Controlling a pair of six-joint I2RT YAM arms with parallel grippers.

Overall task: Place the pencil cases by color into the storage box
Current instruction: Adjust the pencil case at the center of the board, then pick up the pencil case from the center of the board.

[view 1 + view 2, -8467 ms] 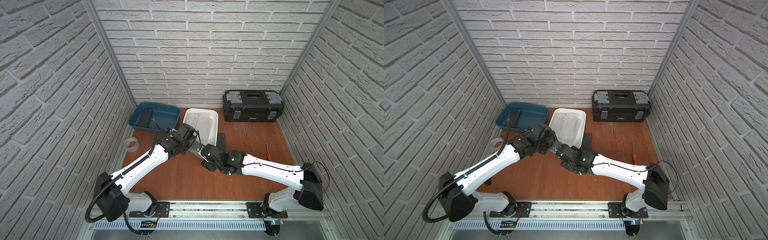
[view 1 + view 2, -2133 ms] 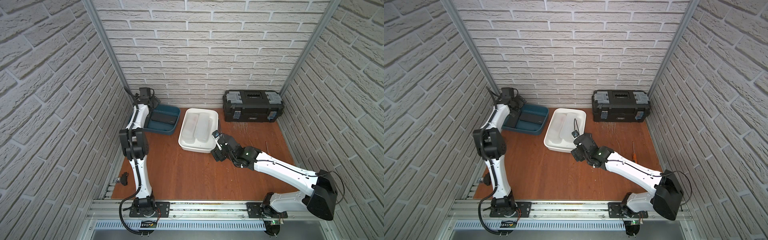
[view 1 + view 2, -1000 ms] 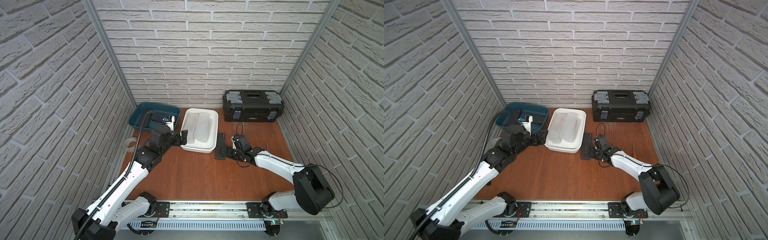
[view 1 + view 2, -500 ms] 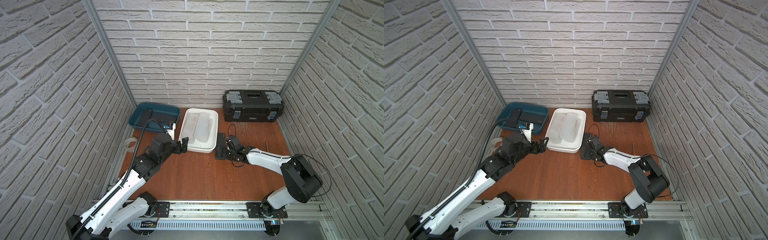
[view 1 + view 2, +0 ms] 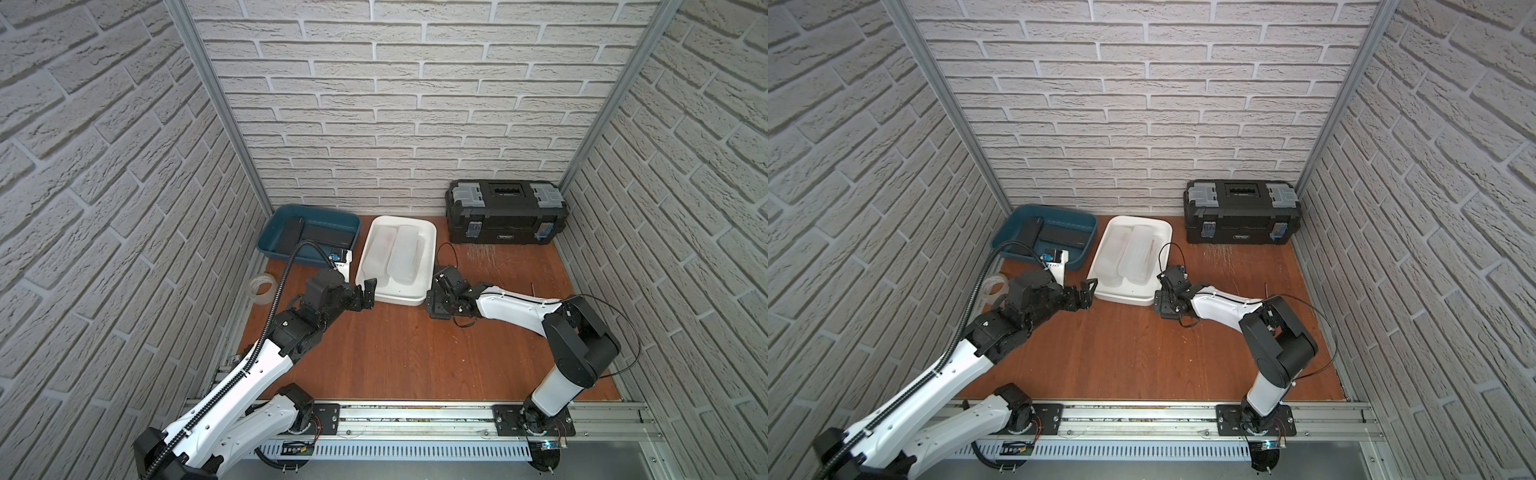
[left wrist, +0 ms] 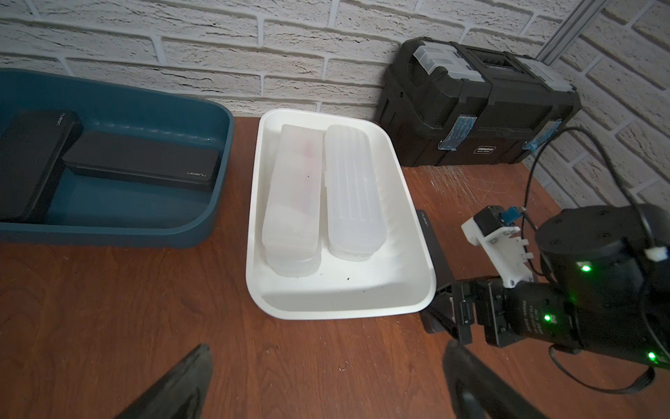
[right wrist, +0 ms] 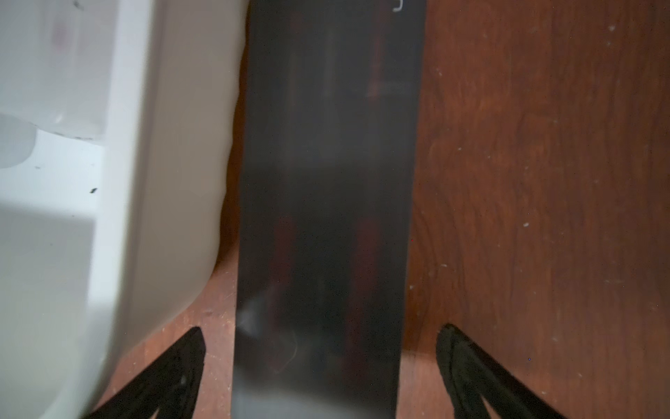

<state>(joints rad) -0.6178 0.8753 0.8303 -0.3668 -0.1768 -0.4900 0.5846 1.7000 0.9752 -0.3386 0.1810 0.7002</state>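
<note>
We note the black pencil case lies lengthwise straight out from the right claw, jaws apart astride its near end.

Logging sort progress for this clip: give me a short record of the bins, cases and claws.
blue bin: two black cases inside
white bin: at least two frosted cases inside
loose case: black, on table beside white bin
right claw: open, straddling loose case, not gripping
left claw: open, empty, close to white bin
</note>
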